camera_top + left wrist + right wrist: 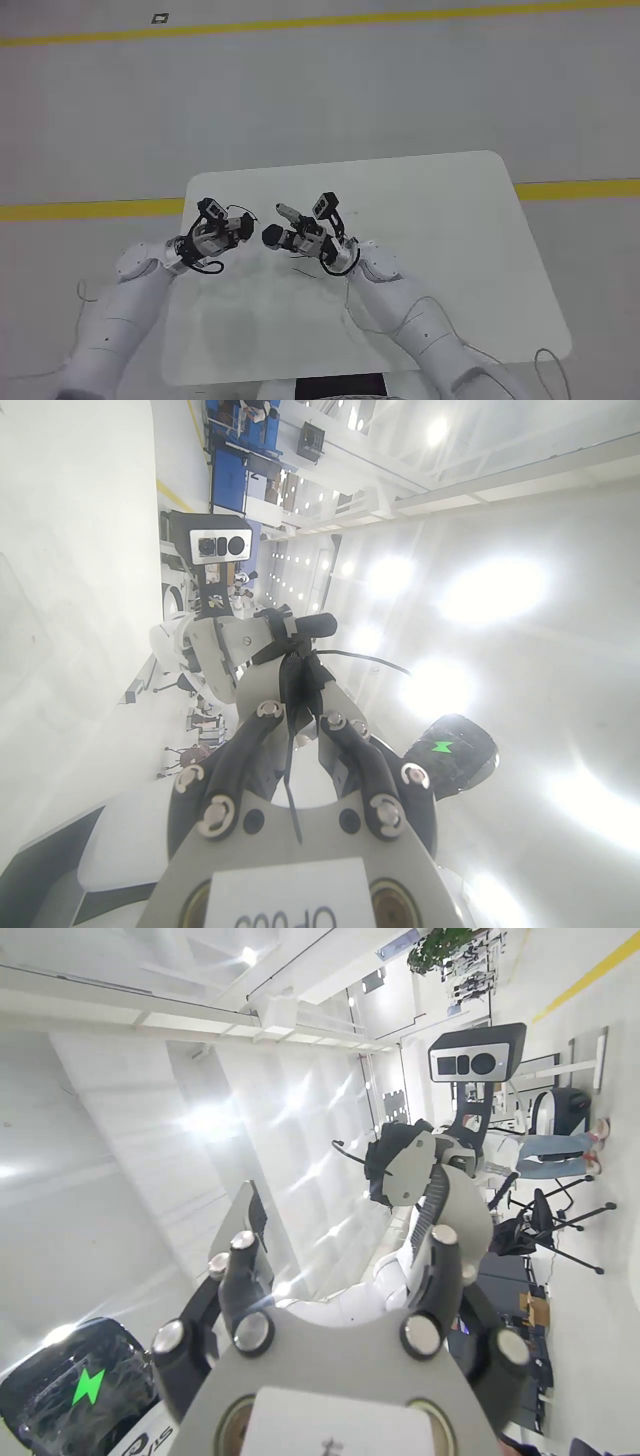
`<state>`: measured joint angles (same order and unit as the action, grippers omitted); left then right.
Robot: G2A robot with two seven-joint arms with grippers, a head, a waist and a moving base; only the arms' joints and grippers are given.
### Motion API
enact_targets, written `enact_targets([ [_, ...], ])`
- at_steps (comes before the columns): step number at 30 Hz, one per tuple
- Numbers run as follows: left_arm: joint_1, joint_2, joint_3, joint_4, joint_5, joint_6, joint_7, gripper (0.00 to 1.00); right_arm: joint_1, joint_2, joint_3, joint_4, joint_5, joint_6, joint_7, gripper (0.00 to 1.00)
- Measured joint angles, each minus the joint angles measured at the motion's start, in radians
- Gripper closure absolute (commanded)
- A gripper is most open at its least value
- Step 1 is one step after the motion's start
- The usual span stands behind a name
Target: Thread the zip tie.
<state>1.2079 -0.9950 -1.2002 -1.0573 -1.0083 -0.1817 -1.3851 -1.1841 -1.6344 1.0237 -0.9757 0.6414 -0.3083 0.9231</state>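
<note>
A thin black zip tie (291,750) is pinched between the fingers of my left gripper (300,680), which is shut on it. The strap runs back toward the wrist and its slim tail (380,661) curves out past the fingertips. My right gripper (350,1208) is open, with its two fingers (252,1215) spread wide and nothing between them. It faces the left gripper (395,1173) a short way off, and the tie's tail (350,1155) sticks out of that gripper's side. In the top view both grippers, left (243,228) and right (276,226), hover close together above the table's left part.
The white table (450,230) is bare under and around the arms but for thin black strips near the right gripper, with its left edge close to the left arm. Grey floor with yellow lines (90,210) surrounds it.
</note>
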Motion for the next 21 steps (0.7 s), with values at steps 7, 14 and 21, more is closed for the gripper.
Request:
enact_targets([
  [7, 0.000, 0.000, 0.000, 0.000, 0.000, 0.000, 0.000, 1.00, 0.029, -0.009, -0.028, 0.053, 0.022, -0.019, 0.006, 0.64],
  [14, 0.000, 0.000, 0.000, 0.000, 0.000, 0.000, 0.000, 1.00, 0.049, -0.016, -0.050, 0.084, 0.029, -0.030, 0.000, 0.68],
  [21, 0.000, 0.000, 0.000, 0.000, 0.000, 0.000, 0.000, 1.00, 0.064, -0.021, -0.059, 0.102, 0.036, -0.032, -0.010, 0.77],
])
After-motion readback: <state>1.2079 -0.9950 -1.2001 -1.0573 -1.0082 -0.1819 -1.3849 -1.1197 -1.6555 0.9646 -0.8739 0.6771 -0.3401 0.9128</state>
